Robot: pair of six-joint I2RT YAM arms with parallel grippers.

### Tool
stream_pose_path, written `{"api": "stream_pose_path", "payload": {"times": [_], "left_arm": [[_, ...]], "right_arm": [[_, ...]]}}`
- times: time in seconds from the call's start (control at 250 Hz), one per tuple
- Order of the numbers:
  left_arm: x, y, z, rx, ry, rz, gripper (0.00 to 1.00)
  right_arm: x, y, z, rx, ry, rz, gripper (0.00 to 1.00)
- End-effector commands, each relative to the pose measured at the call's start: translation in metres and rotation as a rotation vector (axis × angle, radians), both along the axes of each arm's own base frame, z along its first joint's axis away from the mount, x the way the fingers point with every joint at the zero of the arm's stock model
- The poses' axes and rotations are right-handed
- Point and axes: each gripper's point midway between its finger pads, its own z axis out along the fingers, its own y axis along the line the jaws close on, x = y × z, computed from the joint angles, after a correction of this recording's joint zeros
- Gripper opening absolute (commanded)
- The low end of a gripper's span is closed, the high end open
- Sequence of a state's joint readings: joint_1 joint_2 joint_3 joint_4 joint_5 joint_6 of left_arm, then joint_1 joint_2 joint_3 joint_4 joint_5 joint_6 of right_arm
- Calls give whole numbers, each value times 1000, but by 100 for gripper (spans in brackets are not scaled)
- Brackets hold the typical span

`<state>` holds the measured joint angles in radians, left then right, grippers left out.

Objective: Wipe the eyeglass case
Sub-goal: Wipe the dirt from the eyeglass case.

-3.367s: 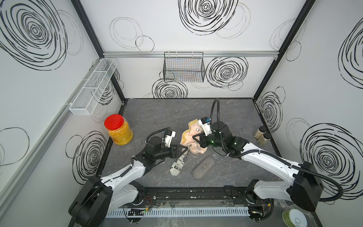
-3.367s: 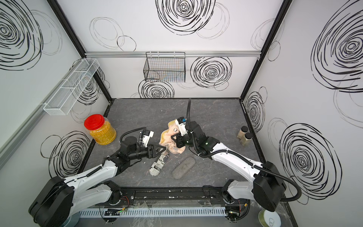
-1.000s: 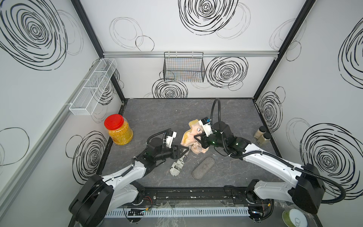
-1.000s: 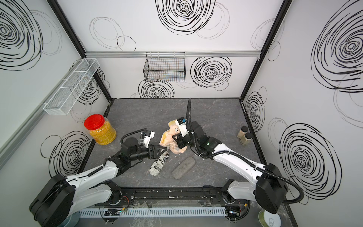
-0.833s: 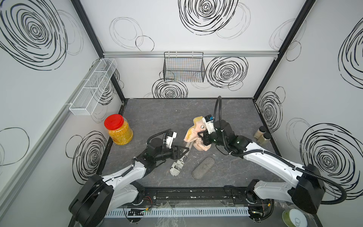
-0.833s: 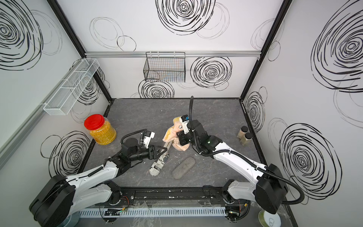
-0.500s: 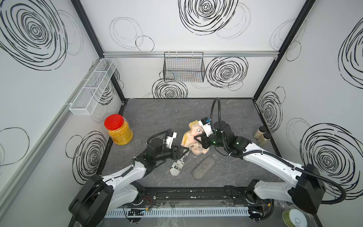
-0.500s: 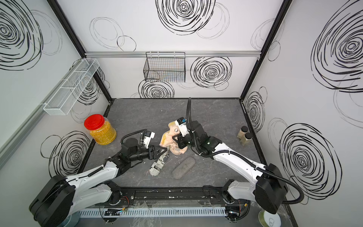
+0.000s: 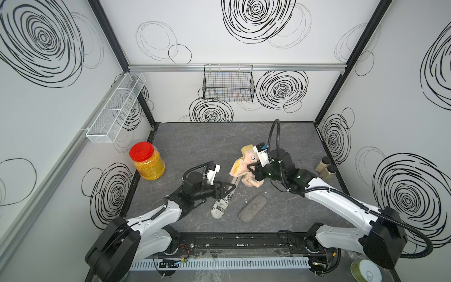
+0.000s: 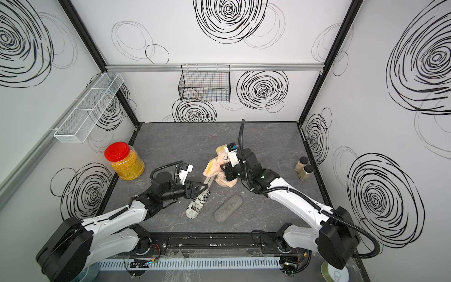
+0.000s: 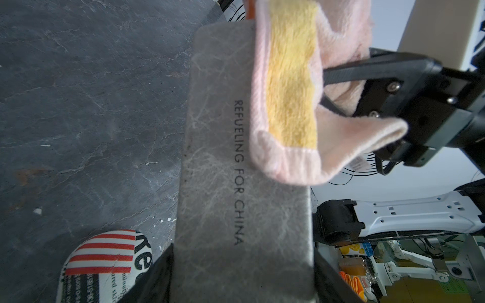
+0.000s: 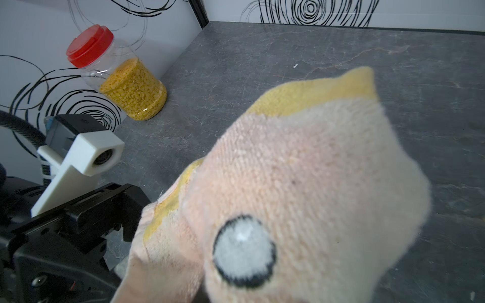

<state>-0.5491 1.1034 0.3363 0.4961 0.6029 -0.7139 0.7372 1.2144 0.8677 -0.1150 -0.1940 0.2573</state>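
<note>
Evidently the left pincer (image 9: 229,189) clamps the eyeglass case (image 11: 244,183) steady so the right pincer (image 9: 254,171), clenching the cloth (image 9: 240,166), can rub it.

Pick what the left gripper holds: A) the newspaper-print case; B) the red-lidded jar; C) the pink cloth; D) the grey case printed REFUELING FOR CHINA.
D: in the left wrist view the left gripper clamps the grey case, the cloth draped on it.
</note>
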Motion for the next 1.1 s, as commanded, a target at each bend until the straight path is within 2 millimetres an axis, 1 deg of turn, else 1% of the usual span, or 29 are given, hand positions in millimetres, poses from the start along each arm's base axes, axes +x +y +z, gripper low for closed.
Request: {"api": "stream_pose_path", "payload": {"times": [0.0,0.088,0.18,0.26,0.459,0.503,0.551,0.611,0.647,0.691,0.779,0.787,0.823,0.875,0.999,1.055,1.095], "left_arm": [[1,-13,48,-95,-181,-64,62],[2,-13,48,-95,-183,-65,62],[0,-13,48,-95,-184,-64,62],[0,-12,49,-97,-187,-62,62],[0,-12,54,-104,-195,-61,62],[-1,-13,55,-105,-197,-66,62],[-1,-13,56,-106,-199,-69,62],[-2,-13,57,-109,-198,-73,62],[-3,-13,58,-111,-198,-73,62],[-4,-13,59,-118,-194,-77,62],[-8,-11,64,-144,-180,-79,61],[-8,-10,68,-152,-187,-76,61],[-6,-8,68,-165,-168,-67,61],[-5,-3,76,-203,-155,-52,61],[-1,9,90,-253,-155,-23,61],[1,13,95,-260,-159,-14,61],[2,14,99,-268,-159,-11,61]], "right_arm": [[-23,23,7,50,-10,151,1],[-21,22,5,42,4,135,1],[-20,21,10,43,0,130,1],[-27,25,12,53,-11,182,1],[-42,36,4,41,25,279,2],[-39,36,1,28,27,264,1],[-31,32,-3,-2,22,216,1],[-14,19,-10,-62,5,105,1],[-1,7,-12,-97,10,5,0],[13,-8,-11,-134,3,-92,0],[30,-35,-9,-153,12,-214,0],[32,-38,-9,-152,14,-224,0],[36,-48,-6,-140,11,-258,0],[41,-63,-1,-113,10,-310,0],[49,-95,0,-108,-45,-413,0],[48,-105,-3,-140,-48,-441,0],[47,-112,-9,-178,-33,-458,0]]}}
